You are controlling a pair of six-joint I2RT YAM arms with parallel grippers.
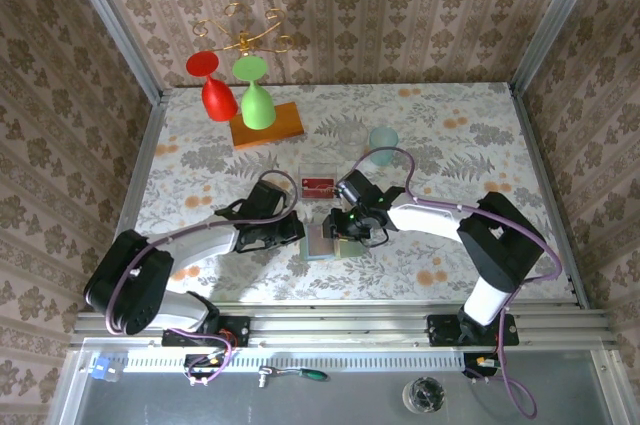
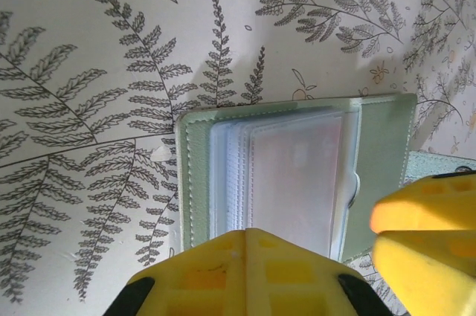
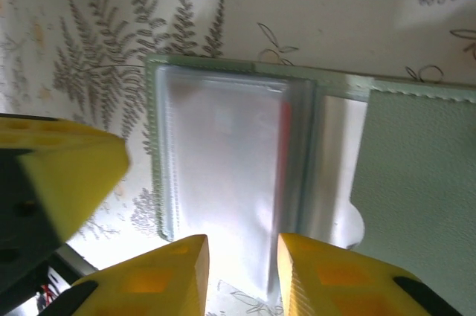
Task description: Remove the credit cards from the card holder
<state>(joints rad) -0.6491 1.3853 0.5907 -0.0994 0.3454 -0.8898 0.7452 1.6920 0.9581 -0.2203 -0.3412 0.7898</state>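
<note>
**Card holder lies open between both sets of jaws**

The sage-green card holder (image 1: 322, 245) lies opened flat on the fern-patterned table (image 1: 450, 125), near its front edge and between the two arms. Its stack of clear sleeves (image 2: 290, 175) faces up.

The left jaws are pressed together. Their yellow fingers (image 2: 216, 271) meet along a seam at the near edge of the sleeves, and it cannot be told whether they pinch a sleeve or only rest on it. The right jaws stand apart, with their fingers (image 3: 163, 279) on either side of the sleeve stack's lower edge and a gap showing between them.

In the right wrist view a thin red edge (image 3: 285, 137) shows inside one sleeve — a card still pocketed. One red card (image 1: 318, 185) lies in a clear box just beyond the holder. Farther back stand a teal cup (image 1: 383, 138) and an orange board (image 1: 268, 127).
</note>
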